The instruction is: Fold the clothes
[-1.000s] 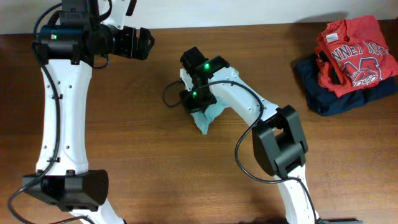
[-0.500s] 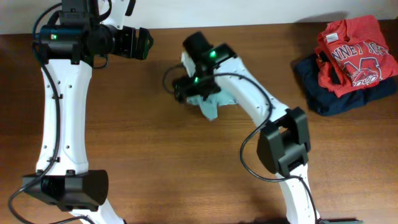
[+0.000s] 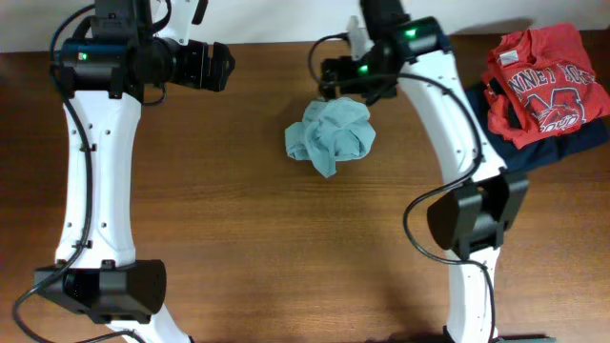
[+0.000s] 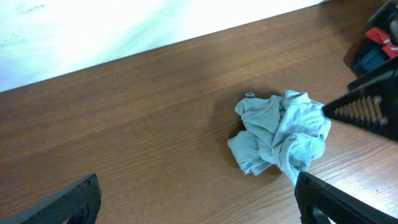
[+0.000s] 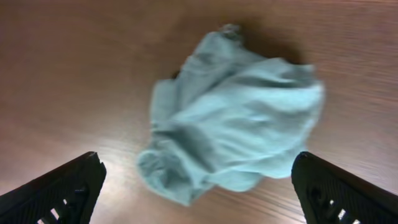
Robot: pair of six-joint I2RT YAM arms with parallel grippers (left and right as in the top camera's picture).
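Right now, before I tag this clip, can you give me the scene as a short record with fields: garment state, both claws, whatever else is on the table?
task garment: sage T-shirt, crumpled in a heap on the wooden table
fold progress: not begun
left claw: open, empty, well apart from the T-shirt
right claw: open, empty, aimed at the T-shirt, not touching it
other items: red shirt with white lettering lying on a dark navy folded garment, at the table's far right
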